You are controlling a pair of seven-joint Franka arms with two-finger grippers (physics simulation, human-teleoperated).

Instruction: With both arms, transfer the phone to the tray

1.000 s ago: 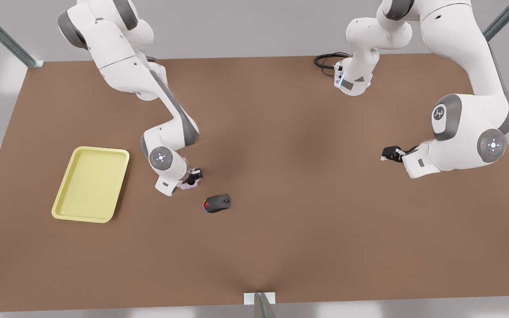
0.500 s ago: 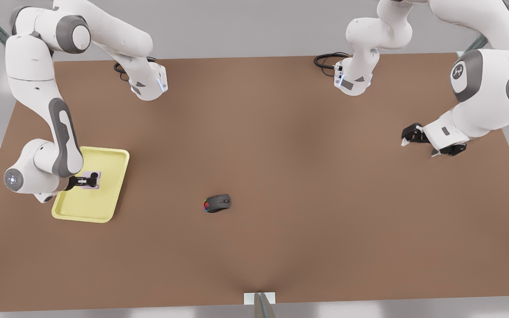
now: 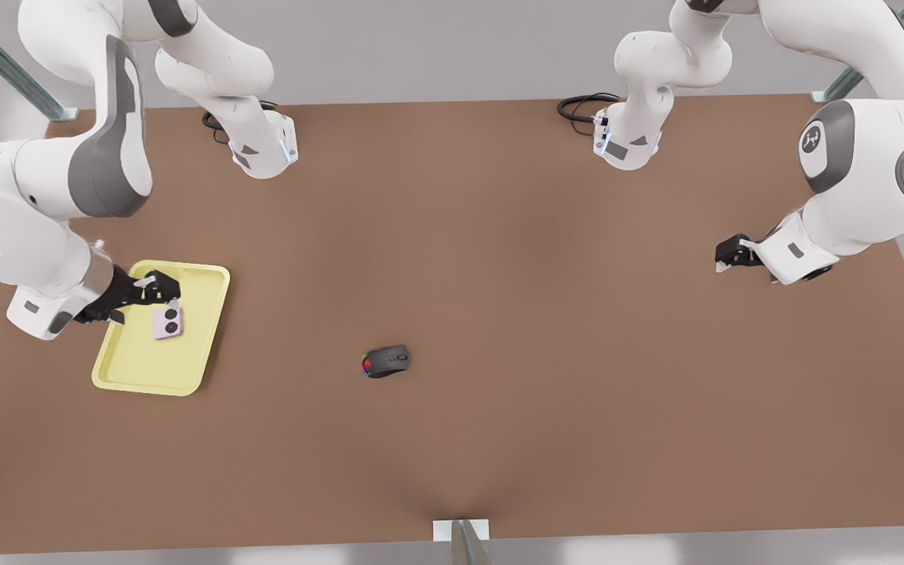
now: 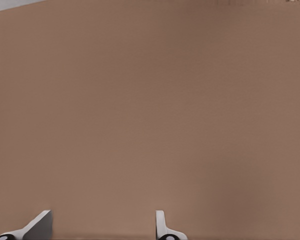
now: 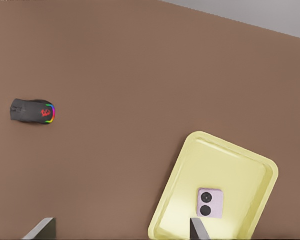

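The pale pink phone [image 3: 167,322] lies flat in the pale yellow tray [image 3: 146,362] at the front view's left, its two black lenses facing up. In the right wrist view the phone [image 5: 210,203] rests inside the tray [image 5: 230,165] as well. My right gripper [image 3: 160,290] hovers open high above the tray's far part, apart from the phone; its fingertips [image 5: 197,229] stand wide in the right wrist view. My left gripper [image 3: 727,256] waits open over bare table at the front view's right, with its fingertips [image 4: 162,227] spread.
A black mouse [image 3: 386,362] with rainbow lights sits mid-table, also seen as the mouse [image 5: 33,111] from the right wrist. Both arm bases stand at the table's far edge, with a black cable [image 3: 580,106] beside one.
My right gripper carried the phone from beside the mouse over to the tray, opened and drew back; the phone now lies free in the tray. The left gripper pulled back toward the front view's right.
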